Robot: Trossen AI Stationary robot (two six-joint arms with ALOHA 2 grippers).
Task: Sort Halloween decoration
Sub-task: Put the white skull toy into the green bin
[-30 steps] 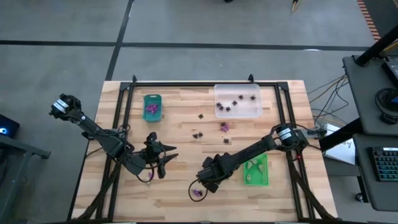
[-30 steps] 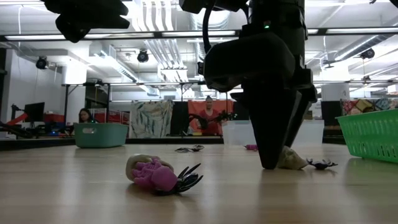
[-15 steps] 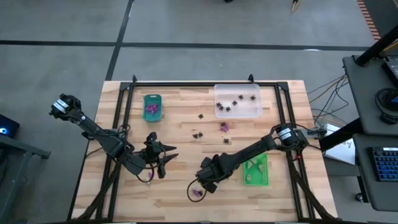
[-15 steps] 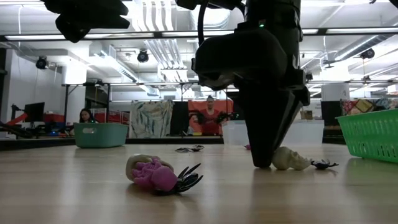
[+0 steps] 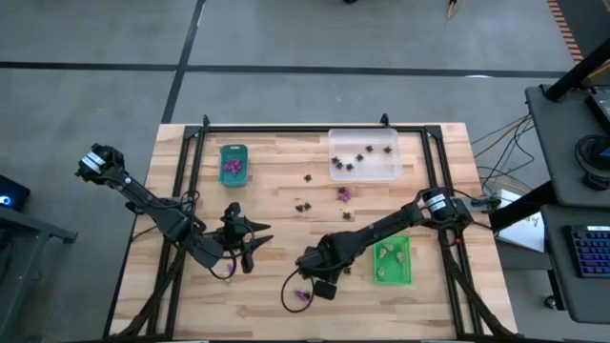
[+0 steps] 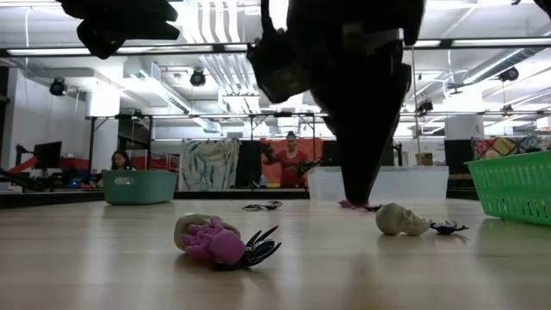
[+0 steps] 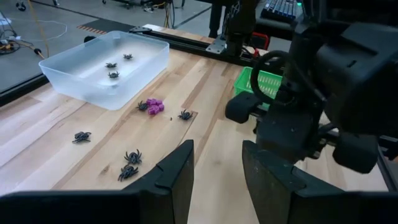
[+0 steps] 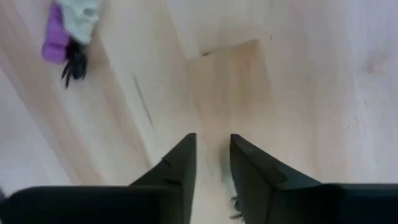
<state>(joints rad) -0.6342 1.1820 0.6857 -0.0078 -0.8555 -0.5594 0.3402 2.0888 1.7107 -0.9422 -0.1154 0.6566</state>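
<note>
**Right gripper above loose trinkets at the table's near edge**

Nearest the front edge lies a small heap [image 6: 225, 243] of Halloween decoration: a cream piece, a purple piece and a black spider touching one another; a little farther in, a cream skull [image 6: 399, 220] rests on the wood with a black spider [image 6: 448, 227] just beside it; the right gripper [image 8: 212, 163] hangs over that spot, its fingers apart with bare wood between them, gripping nothing; a pale shape near one fingertip may be the skull, though it is hard to be sure; to its right stands the green tray [image 5: 393, 260]; the left gripper [image 7: 214, 169] waits over the table's left half, fingers apart and empty; mid-table lie scattered black spiders [image 7: 129, 165] and a purple piece [image 7: 154, 106]; farthest back sit the teal tray [image 5: 233, 164] holding purple pieces and the clear tray [image 7: 106, 68] holding black spiders.
</note>
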